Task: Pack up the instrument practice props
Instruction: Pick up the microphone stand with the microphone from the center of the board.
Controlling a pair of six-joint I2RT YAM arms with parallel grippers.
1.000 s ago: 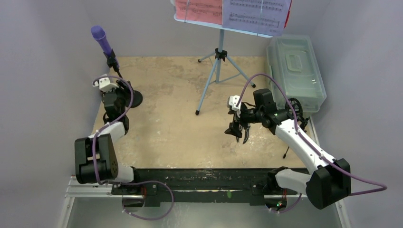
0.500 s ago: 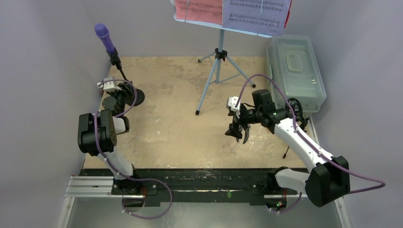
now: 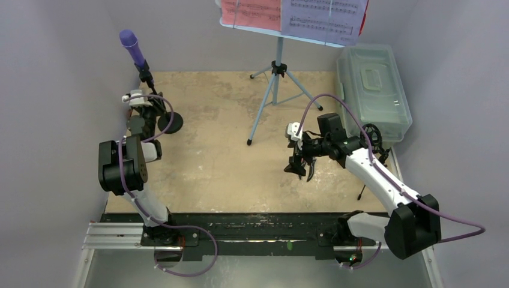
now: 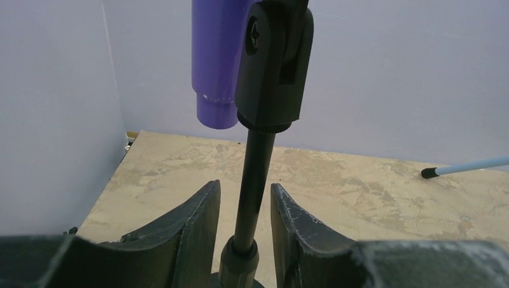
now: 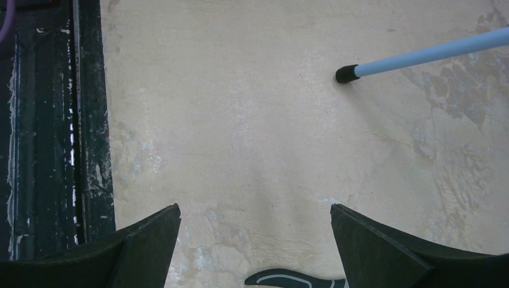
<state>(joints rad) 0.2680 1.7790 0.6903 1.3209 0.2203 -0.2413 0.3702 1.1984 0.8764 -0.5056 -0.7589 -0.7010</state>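
The purple microphone (image 3: 131, 47) sits in a black clip (image 4: 273, 60) on top of the thin black pole (image 4: 255, 168), which rises from a round base (image 3: 170, 123) at the back left. My left gripper (image 3: 155, 108) (image 4: 245, 187) straddles the pole low down, open, with a narrow gap on each side. The light-blue music desk (image 3: 294, 27) stands at the back on tripod legs (image 3: 264, 102) and carries a red page (image 3: 249, 11) and a lilac page (image 3: 324, 15). My right gripper (image 3: 302, 170) (image 5: 255, 207) hangs wide open over bare table, holding nothing.
A translucent grey-green box (image 3: 375, 90) with its lid on lies at the back right. A black tripod (image 3: 372, 135) stands partly hidden behind my right arm. One stand leg's black tip (image 5: 345, 74) rests ahead of the right gripper. Walls close in on the left and back.
My left arm has reached back to the microphone pole and its jaws have narrowed around it. The right arm has barely moved.
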